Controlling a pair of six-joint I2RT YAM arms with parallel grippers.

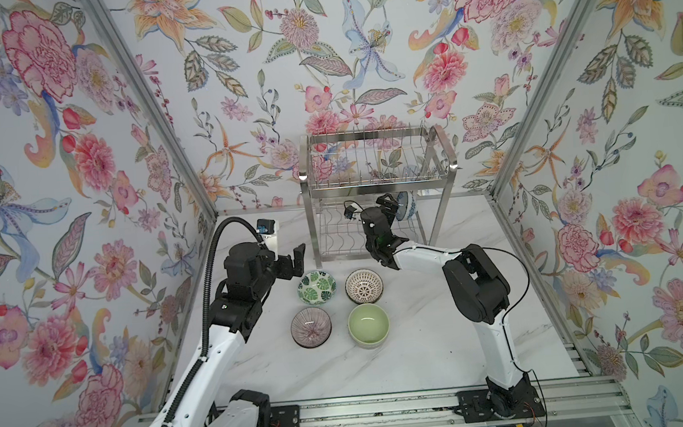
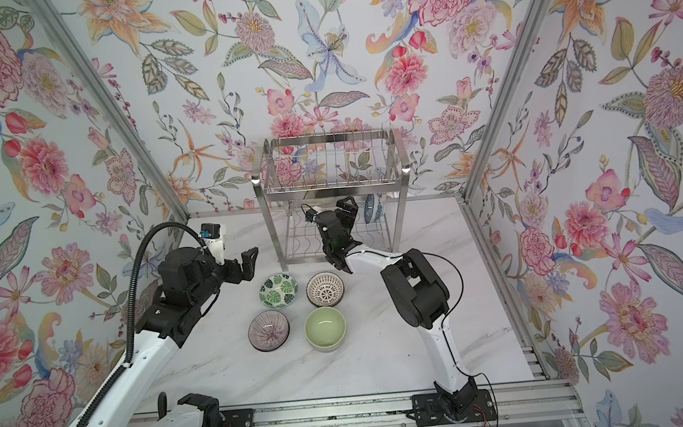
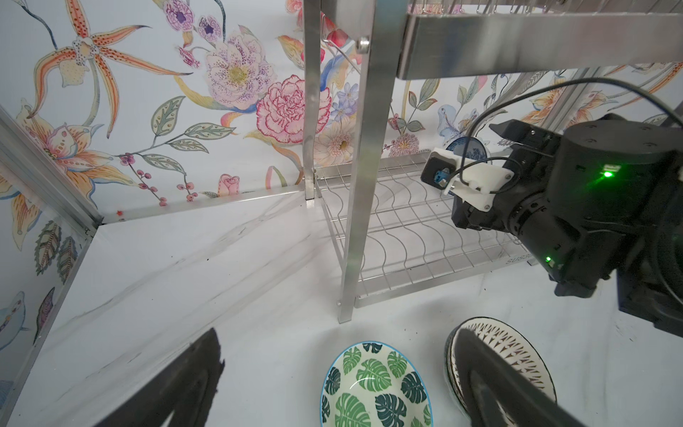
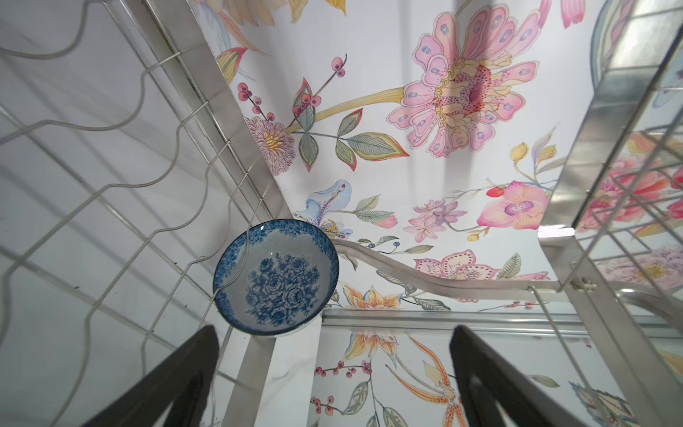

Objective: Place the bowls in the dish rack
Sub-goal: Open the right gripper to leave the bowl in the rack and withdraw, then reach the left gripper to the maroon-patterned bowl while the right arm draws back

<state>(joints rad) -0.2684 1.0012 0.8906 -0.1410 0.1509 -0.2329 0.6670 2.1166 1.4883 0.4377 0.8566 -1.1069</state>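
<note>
Four bowls sit upright in a square on the table: leaf-print (image 1: 317, 287) (image 3: 373, 384), brown lattice (image 1: 364, 286) (image 3: 517, 355), ribbed lilac (image 1: 311, 327) and plain green (image 1: 368, 326). A blue floral bowl (image 1: 406, 206) (image 4: 275, 277) stands on edge in the wavy wires at the right end of the dish rack's (image 1: 374, 178) lower shelf. My right gripper (image 1: 389, 204) (image 4: 334, 332) is open under the upper tier, just short of that bowl and holding nothing. My left gripper (image 1: 295, 264) (image 3: 337, 344) hangs open and empty beside the leaf-print bowl, near the rack's front left leg.
The rack stands against the back wall, and its flat legs (image 3: 354, 185) and upper-tier bar hem in my right wrist. Floral walls with metal corner posts (image 1: 148, 104) close three sides. My right arm's elbow (image 1: 479, 287) hangs just right of the lattice and green bowls.
</note>
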